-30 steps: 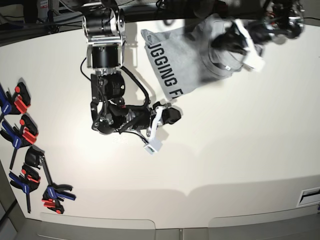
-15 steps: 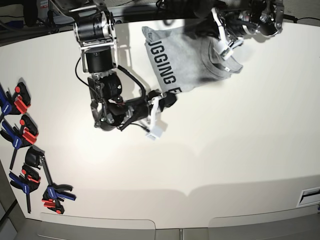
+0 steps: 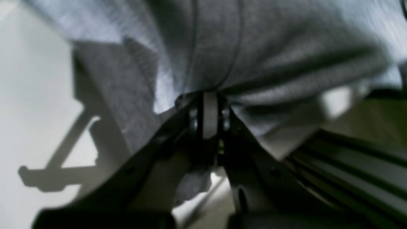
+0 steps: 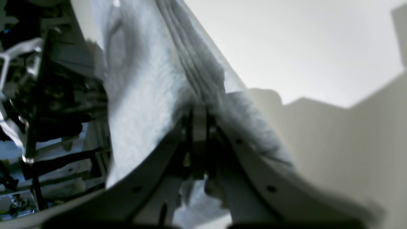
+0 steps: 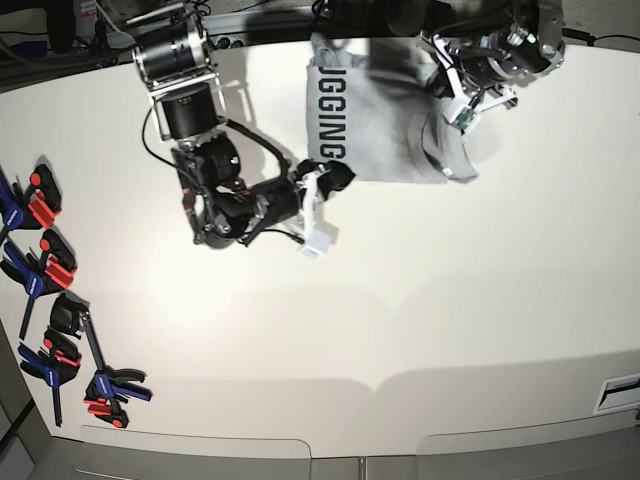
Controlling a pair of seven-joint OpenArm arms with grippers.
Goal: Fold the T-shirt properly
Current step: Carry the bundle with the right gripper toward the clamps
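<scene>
White table [image 5: 420, 300], T-shirt [image 5: 385, 130] btwn tools

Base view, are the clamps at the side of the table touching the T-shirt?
No, the clamps lie along the table's edge, well apart from the T-shirt near the far edge.

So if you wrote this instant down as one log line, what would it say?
stage: mid-fold | left end effector: shut on T-shirt | right end effector: shut on T-shirt | lettering: partly showing | clamps: table's edge
</scene>
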